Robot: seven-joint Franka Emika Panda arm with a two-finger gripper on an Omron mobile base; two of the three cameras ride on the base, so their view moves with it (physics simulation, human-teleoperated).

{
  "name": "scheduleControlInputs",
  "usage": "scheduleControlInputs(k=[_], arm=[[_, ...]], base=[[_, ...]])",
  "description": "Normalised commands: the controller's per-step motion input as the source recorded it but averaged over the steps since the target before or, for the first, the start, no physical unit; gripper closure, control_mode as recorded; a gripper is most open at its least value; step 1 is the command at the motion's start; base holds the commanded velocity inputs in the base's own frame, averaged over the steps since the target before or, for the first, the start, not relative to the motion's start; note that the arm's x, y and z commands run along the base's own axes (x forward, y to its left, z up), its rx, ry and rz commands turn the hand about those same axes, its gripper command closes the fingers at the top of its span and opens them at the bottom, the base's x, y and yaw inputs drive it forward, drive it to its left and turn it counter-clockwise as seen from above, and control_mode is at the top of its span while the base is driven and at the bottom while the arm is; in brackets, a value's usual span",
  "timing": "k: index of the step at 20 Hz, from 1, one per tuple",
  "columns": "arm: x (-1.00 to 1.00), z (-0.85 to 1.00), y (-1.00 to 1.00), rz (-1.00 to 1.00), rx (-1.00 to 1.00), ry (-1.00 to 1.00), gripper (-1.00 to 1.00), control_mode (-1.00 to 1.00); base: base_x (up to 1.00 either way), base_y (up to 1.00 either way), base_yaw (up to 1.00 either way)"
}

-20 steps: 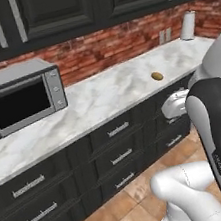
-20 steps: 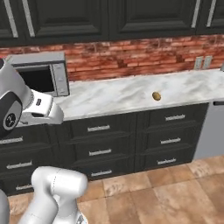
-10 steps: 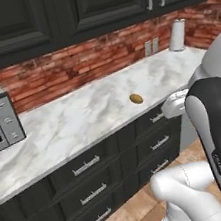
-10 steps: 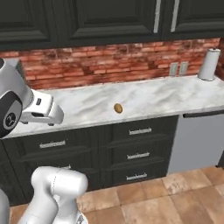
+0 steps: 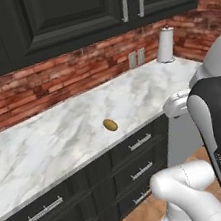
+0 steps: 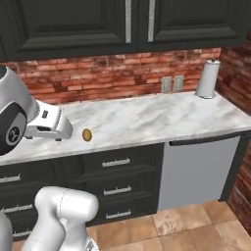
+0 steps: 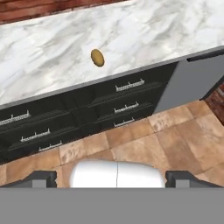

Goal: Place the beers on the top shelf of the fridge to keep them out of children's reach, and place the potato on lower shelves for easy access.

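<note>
Hand view, potato [image 7: 97,57] on counter [image 7: 175,26] — well beyond end effector [image 7: 111,178]

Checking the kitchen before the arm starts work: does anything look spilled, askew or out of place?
Nothing is spilled or damaged. The one oddity is the potato, lying loose on the bare marble counter near its front edge. The paper towel roll stands upright in the corner, and the drawers are shut.

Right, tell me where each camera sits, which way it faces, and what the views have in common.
Left base view: behind the arm on its left, looking down over the marble counter; white arm at lower right.
Right base view: behind on the right, facing the same counter; arm at lower left.
Hand view: on the hand, looking down at the counter edge, the drawers and the floor; gripper at the bottom.
Shared: all three show the potato on the counter.
</note>
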Motion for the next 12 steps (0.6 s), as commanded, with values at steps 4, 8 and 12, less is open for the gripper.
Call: scheduleControlInputs(k=[4, 8, 12], arm=[[0.0, 0.0, 0.0, 0.0, 0.0, 0.0, -1.0, 1.0], [0.0, 0.0, 0.0, 0.0, 0.0, 0.0, -1.0, 1.0], [0.0, 0.0, 0.0, 0.0, 0.0, 0.0, -1.0, 1.0]], base=[[0.7, -0.17, 0.2], [0.54, -0.12, 0.34], [0.13, -0.48, 0.34]])
